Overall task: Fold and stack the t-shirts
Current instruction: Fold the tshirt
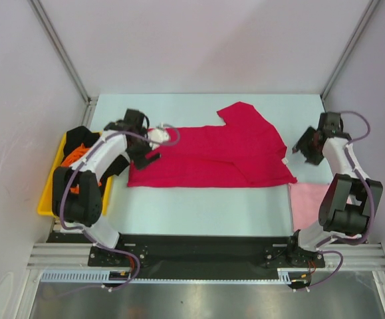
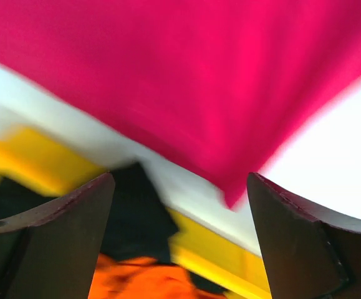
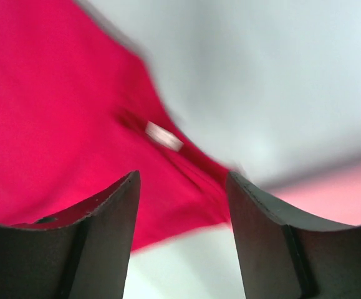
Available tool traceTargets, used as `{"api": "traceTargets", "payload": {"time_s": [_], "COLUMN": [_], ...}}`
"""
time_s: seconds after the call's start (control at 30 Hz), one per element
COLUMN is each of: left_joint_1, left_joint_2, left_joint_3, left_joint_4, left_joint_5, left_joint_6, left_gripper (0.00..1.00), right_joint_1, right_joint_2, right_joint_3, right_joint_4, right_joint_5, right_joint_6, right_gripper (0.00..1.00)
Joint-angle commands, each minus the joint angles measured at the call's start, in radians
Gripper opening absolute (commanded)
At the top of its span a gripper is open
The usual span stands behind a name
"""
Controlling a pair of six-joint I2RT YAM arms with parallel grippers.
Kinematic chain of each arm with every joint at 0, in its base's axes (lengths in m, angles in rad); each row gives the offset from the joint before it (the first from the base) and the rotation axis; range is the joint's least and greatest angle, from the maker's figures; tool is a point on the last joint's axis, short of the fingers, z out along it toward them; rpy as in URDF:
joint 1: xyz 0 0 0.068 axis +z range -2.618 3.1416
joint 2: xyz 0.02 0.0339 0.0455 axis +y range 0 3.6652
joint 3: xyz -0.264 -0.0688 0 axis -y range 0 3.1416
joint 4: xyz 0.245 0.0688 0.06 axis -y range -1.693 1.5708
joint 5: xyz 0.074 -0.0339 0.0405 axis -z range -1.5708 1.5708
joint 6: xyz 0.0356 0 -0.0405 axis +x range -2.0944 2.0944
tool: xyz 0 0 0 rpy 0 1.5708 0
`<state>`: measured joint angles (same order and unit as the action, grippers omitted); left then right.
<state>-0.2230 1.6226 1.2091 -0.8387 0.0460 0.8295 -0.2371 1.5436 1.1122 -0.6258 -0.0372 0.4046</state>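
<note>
The crimson red t-shirt (image 1: pixel 212 156) lies spread across the middle of the table, partly folded, one sleeve pointing to the back. It fills the top of the left wrist view (image 2: pixel 186 75) and the left of the right wrist view (image 3: pixel 55 124). My left gripper (image 1: pixel 145 149) is open and empty above its left edge. My right gripper (image 1: pixel 304 147) is open and empty just off its right corner. The pale pink t-shirt (image 1: pixel 306 203) lies folded at the front right. The orange t-shirt (image 1: pixel 78 154) and the black t-shirt (image 1: pixel 79 137) lie in the yellow tray.
The yellow tray (image 1: pixel 48 189) sits at the table's left edge, beside the left arm; it shows in the left wrist view (image 2: pixel 37 165) too. White walls and metal frame posts close in the table on three sides.
</note>
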Motion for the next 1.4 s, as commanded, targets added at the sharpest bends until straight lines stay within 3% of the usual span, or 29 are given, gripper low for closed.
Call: {"api": "traceTargets", "payload": {"time_s": [0.0, 0.1, 0.13, 0.23, 0.4, 0.43, 0.53, 0.7, 0.9, 1.07, 1.13, 1.2, 1.27, 1.3, 1.33, 1.37], "left_joint_1": [0.066, 0.100, 0.105, 0.112, 0.172, 0.183, 0.208, 0.211, 0.215, 0.217, 0.218, 0.218, 0.218, 0.218, 0.218, 0.218], "left_joint_2": [0.066, 0.198, 0.274, 0.435, 0.635, 0.678, 0.735, 0.793, 0.853, 0.910, 0.919, 0.921, 0.918, 0.915, 0.901, 0.889], "left_joint_3": [0.311, 0.494, 0.536, 0.694, 0.941, 0.966, 1.023, 1.041, 1.046, 1.087, 1.081, 1.081, 1.078, 1.070, 1.063, 1.054], "left_joint_4": [-0.036, 0.025, 0.030, 0.024, 0.009, 0.013, 0.036, 0.023, 0.016, -0.022, -0.020, -0.020, -0.023, -0.019, -0.013, -0.002], "left_joint_5": [0.158, 0.160, 0.131, 0.081, 0.066, 0.074, 0.086, 0.120, 0.161, 0.177, 0.179, 0.205, 0.239, 0.259, 0.262, 0.258], "left_joint_6": [-0.087, -0.263, -0.295, -0.378, -0.516, -0.532, -0.563, -0.589, -0.598, -0.612, -0.615, -0.613, -0.610, -0.609, -0.609, -0.607], "left_gripper": [0.93, 0.83, 0.74, 0.66, 0.70, 0.72, 0.78, 0.81, 0.78, 0.72, 0.65, 0.59, 0.46, 0.39, 0.18, 0.08], "right_joint_1": [0.060, 0.090, 0.097, 0.120, 0.169, 0.177, 0.206, 0.234, 0.298, 0.309, 0.312, 0.314, 0.318, 0.317, 0.317, 0.314], "right_joint_2": [0.048, 0.151, 0.232, 0.433, 0.778, 0.838, 1.029, 1.095, 1.185, 1.175, 1.175, 1.178, 1.176, 1.169, 1.164, 1.158], "right_joint_3": [0.217, 0.399, 0.447, 0.661, 1.064, 1.227, 1.405, 1.328, 1.443, 1.436, 1.439, 1.442, 1.440, 1.436, 1.431, 1.424], "right_joint_4": [0.078, 0.109, 0.110, 0.097, -0.003, -0.029, -0.087, 0.060, 0.012, 0.000, -0.005, -0.008, -0.020, -0.022, -0.028, -0.032], "right_joint_5": [-0.003, -0.030, -0.056, -0.072, -0.067, -0.056, -0.058, -0.078, -0.064, 0.008, 0.011, 0.007, 0.013, 0.014, 0.019, 0.025], "right_joint_6": [-0.087, -0.113, -0.112, -0.107, -0.144, -0.150, -0.159, -0.138, -0.161, -0.147, -0.142, -0.141, -0.142, -0.139, -0.138, -0.133], "right_gripper": [0.63, 0.59, 0.56, 0.52, 0.52, 0.52, 0.54, 0.55, 0.53, 0.54, 0.53, 0.43, 0.28, 0.15, 0.07, 0.00]}}
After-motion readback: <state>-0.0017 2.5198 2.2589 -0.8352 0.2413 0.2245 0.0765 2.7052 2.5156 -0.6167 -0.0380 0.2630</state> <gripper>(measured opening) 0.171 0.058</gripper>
